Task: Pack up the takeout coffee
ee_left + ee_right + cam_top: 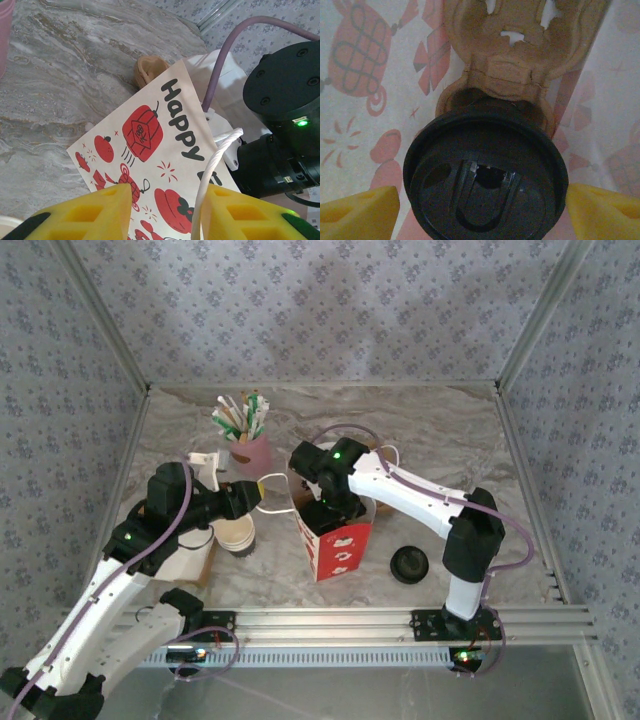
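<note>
Fingers on right stand wide, flanking cup lid

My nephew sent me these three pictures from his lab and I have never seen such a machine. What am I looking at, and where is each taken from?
These are two white robot arms bolted to a marble-patterned table, each ending in a two-fingered pincer. The wide picture looks down from above; the other two come from cameras on the wrists. On the table stand a red-and-white paper bag, a pink cup of straws, an open paper cup and a loose black lid. The left pincer has the bag's white cord handle between its yellow fingers; whether it pinches is unclear. The right pincer reaches into the bag, open, its fingers either side of a black-lidded cup in a cardboard holder.
</note>
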You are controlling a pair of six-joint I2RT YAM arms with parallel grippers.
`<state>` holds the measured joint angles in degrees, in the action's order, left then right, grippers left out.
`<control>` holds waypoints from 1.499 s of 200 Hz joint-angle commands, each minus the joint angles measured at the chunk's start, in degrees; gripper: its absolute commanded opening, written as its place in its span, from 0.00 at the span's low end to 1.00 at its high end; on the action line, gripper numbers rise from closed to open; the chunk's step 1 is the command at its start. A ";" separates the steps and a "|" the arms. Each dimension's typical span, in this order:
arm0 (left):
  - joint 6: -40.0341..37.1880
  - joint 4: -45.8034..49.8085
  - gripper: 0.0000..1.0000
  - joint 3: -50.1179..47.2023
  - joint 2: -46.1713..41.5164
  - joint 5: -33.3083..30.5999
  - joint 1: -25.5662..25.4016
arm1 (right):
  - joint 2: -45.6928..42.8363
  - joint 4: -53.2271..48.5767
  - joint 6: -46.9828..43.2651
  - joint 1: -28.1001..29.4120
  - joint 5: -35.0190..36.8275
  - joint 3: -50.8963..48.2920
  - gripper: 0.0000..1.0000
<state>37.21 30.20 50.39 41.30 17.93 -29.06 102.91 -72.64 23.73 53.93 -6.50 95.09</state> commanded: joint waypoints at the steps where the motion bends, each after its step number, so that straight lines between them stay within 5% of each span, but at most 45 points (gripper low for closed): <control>1: 0.49 -0.51 0.40 -0.25 -0.51 -0.71 -0.36 | -1.29 -2.83 0.88 0.43 1.31 2.27 0.88; 215: 0.58 0.21 0.41 0.75 -0.60 -0.95 -0.41 | -3.94 -8.12 2.29 2.30 5.59 10.29 0.89; 300: -0.56 5.28 0.74 5.73 -2.41 -2.35 -0.43 | -6.75 -8.18 3.07 3.46 7.89 12.13 0.79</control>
<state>37.08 33.67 52.93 39.81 16.34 -29.06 98.41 -79.18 25.52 56.84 -0.49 105.54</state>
